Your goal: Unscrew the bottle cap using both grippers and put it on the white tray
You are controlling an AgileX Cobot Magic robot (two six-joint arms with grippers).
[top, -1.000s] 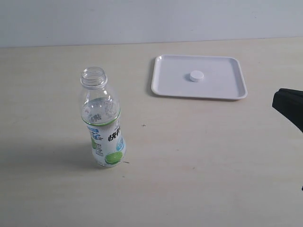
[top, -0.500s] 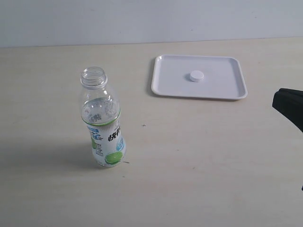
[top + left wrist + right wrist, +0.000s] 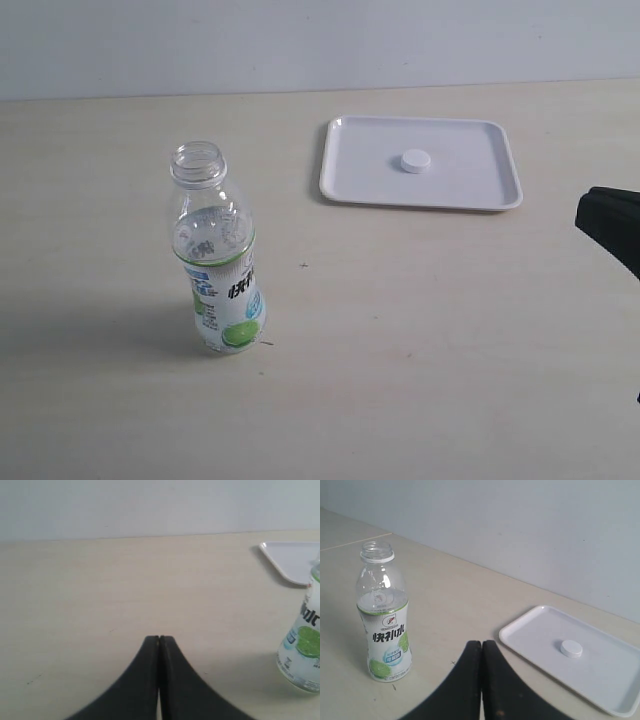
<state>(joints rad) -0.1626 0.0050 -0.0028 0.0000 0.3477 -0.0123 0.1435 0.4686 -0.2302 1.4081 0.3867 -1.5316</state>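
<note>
The clear bottle [image 3: 215, 255] with its lime label stands upright and uncapped on the table's left; it also shows as the bottle [image 3: 382, 612] and the bottle [image 3: 302, 645]. The white bottle cap [image 3: 416, 161] lies flat in the middle of the white tray [image 3: 470, 195], seen too as the cap [image 3: 571, 648] on the tray [image 3: 535, 630]. My left gripper [image 3: 159, 639] is shut and empty, well apart from the bottle. My right gripper [image 3: 481, 643] is shut and empty, between bottle and tray; only a black part of it shows at the exterior view's right edge.
A pale wooden table [image 3: 400, 330] carries everything, with a plain light wall behind it. A corner of the tray [image 3: 290, 562] shows in the left wrist view beyond the bottle.
</note>
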